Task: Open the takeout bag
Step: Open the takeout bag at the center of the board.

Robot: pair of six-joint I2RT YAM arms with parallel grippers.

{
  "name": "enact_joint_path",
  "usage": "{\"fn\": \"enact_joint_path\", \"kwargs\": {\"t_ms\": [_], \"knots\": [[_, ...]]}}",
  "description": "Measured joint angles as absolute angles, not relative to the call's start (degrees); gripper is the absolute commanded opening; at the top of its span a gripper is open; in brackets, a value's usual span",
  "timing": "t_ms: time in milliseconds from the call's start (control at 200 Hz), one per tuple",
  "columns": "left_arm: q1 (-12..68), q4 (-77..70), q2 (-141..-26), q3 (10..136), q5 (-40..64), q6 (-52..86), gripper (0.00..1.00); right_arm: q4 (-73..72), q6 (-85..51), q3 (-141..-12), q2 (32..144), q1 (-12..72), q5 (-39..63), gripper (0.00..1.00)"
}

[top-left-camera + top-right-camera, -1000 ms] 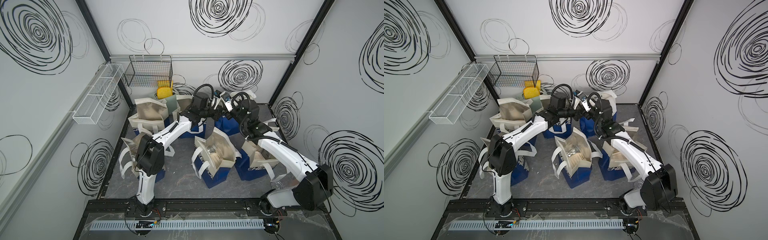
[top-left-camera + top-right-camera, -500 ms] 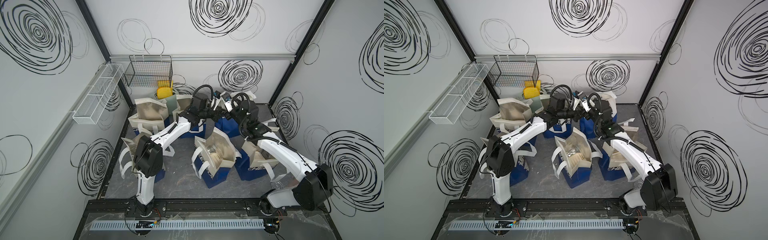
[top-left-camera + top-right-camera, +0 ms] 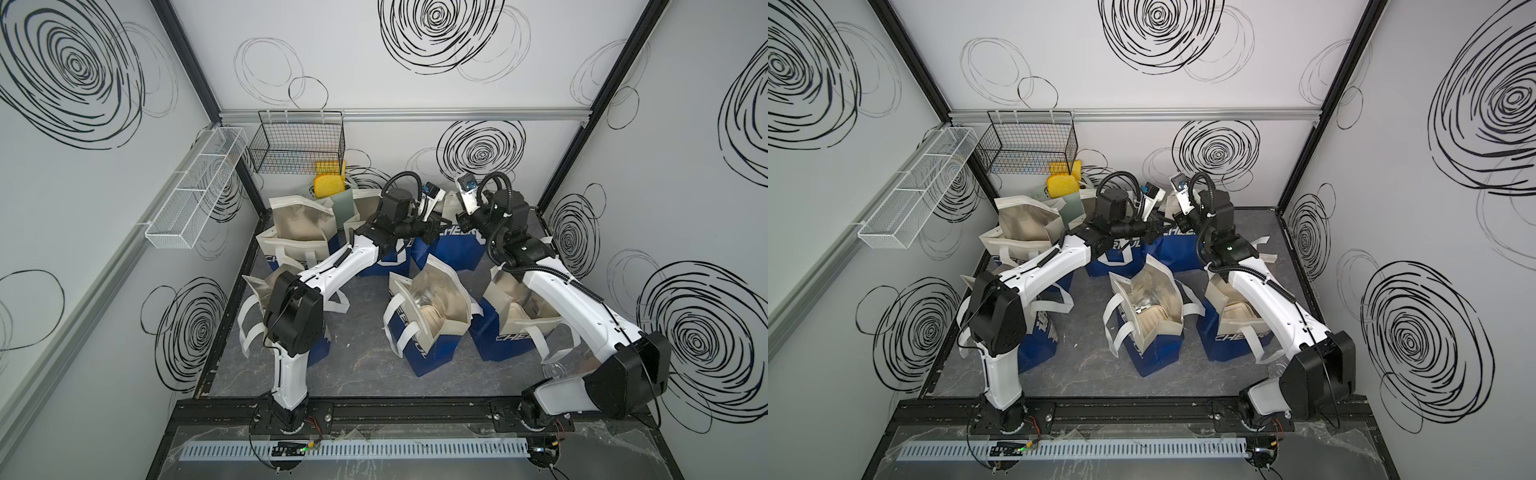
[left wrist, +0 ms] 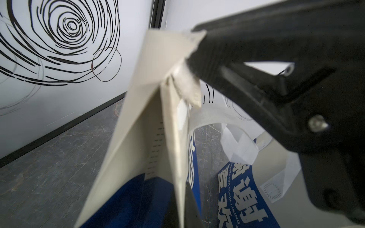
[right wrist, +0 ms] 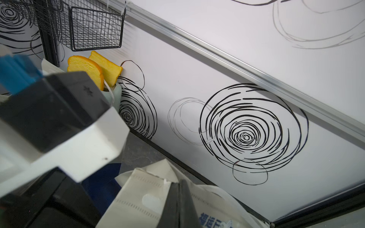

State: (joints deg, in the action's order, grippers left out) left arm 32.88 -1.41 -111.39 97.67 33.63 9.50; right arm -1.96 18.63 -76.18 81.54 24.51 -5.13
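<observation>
Black wire basket (image 3: 299, 145); 2 toast slices (image 3: 328, 186) near.

Behind centre bag (image 3: 432, 309): takeout bag (image 3: 453, 255), near back wall (image 3: 395, 141)

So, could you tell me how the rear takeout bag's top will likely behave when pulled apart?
Probably floppy: the takeout bag crumples at its top where the right gripper pinches it. Its thin walls suggest it is light, so it may lift or tip.
</observation>
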Motion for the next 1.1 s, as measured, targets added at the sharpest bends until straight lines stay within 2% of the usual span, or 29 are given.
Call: {"fn": "enact_joint_path", "kwargs": {"t_ms": [795, 840, 920, 965, 1100], "knots": [[33.0, 4.6, -111.1, 97.6, 27.4, 1.3, 0.00, 9.1, 19.1, -82.4, 83.5, 21.9, -1.3, 0.00], [33.0, 4.6, -111.1, 97.6, 27.7, 1.5, 0.00, 8.6, 19.1, -81.9, 83.3, 21.7, -0.4, 0.11], [33.0, 5.0, -111.1, 97.5, 28.3, 2.2, 0.00, 7.0, 18.8, -79.4, 81.7, 21.2, 1.4, 0.19], [33.0, 5.8, -111.1, 97.5, 28.6, 2.8, 0.00, 6.3, 18.3, -77.9, 80.6, 20.9, 2.1, 0.28], [33.3, 7.4, -111.1, 97.5, 29.3, 3.9, 0.00, 3.9, 16.8, -75.2, 78.3, 20.2, 3.0, 0.35]]}}
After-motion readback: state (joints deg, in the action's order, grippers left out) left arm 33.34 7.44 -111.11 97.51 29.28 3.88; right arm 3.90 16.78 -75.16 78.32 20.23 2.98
